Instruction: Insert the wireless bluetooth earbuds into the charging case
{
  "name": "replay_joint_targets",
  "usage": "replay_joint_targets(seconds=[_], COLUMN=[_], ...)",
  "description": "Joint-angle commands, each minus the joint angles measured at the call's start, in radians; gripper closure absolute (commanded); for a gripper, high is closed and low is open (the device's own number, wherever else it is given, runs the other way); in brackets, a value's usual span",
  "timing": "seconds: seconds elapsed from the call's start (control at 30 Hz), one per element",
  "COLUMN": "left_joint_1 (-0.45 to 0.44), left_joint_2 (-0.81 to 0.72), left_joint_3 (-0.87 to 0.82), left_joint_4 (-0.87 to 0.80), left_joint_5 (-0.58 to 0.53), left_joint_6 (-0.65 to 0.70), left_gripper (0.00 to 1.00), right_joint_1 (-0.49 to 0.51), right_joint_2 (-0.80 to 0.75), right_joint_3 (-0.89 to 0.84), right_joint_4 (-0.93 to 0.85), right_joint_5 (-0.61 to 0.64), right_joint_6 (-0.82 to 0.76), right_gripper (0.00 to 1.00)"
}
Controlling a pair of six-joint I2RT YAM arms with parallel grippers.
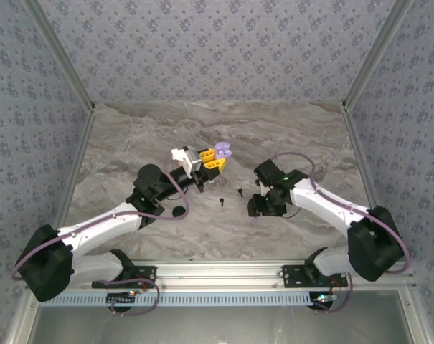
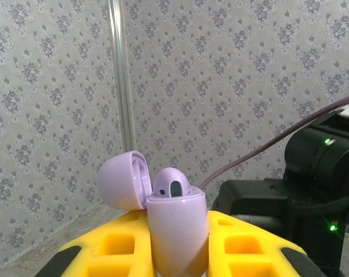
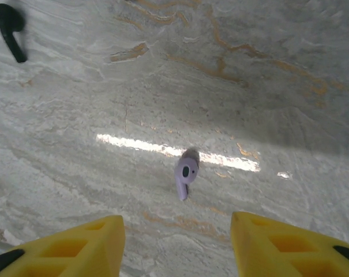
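My left gripper point(image 2: 177, 248) is shut on the lavender charging case point(image 2: 177, 231), raised above the table, its yellow fingers point(image 2: 105, 248) on both sides. The case's lid point(image 2: 122, 180) is open and a lavender earbud point(image 2: 171, 186) sits in one slot. In the top view the case point(image 1: 221, 151) is at the table's middle. My right gripper point(image 3: 175, 222) stands open, pointing down just above a second lavender earbud point(image 3: 184, 173) that lies on the marble ahead of its fingertips. Two black earbuds point(image 1: 222, 201) point(image 1: 240, 191) lie between the arms; one black earbud point(image 3: 10, 29) appears in the right wrist view.
A small dark round object point(image 1: 178, 211) lies beside the left arm. The right arm's black body point(image 2: 318, 190) is close to the held case. Patterned walls and metal posts point(image 2: 122, 81) enclose the marble table point(image 1: 288, 129).
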Motion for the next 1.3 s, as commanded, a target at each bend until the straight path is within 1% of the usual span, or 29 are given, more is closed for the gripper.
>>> replay_joint_targets(seconds=[0.0, 0.27, 0.6, 0.8, 0.93, 1.1, 1.2, 1.27], left_joint_1=[-0.006, -0.006, -0.006, -0.006, -0.006, -0.006, -0.006, -0.006], left_joint_2=[-0.019, -0.022, -0.021, -0.023, -0.024, -0.024, -0.022, -0.02], left_joint_3=[0.007, 0.007, 0.006, 0.006, 0.008, 0.009, 0.01, 0.011], left_joint_4=[0.015, 0.01, 0.008, 0.008, 0.009, 0.01, 0.023, 0.042], left_joint_5=[-0.013, -0.016, -0.018, -0.02, -0.018, -0.014, -0.01, -0.003], left_joint_6=[0.013, 0.013, 0.014, 0.016, 0.016, 0.011, 0.003, -0.009], left_gripper=[1.0, 1.0, 1.0, 1.0, 1.0, 1.0, 1.0, 1.0], right_joint_1=[0.016, 0.026, 0.041, 0.053, 0.054, 0.034, -0.011, -0.055], right_joint_2=[0.049, 0.147, 0.222, 0.243, 0.21, 0.078, -0.045, -0.152], right_joint_3=[0.005, 0.011, 0.015, 0.02, 0.036, 0.066, 0.083, 0.095], right_joint_4=[0.052, 0.071, 0.072, 0.059, 0.053, 0.053, 0.09, 0.145], right_joint_5=[0.009, 0.017, 0.007, 0.017, 0.046, 0.058, -0.013, -0.095], right_joint_6=[0.022, -0.005, -0.017, -0.02, -0.041, -0.102, -0.132, -0.139], right_gripper=[0.49, 0.57, 0.65, 0.73, 0.76, 0.79, 0.79, 0.79])
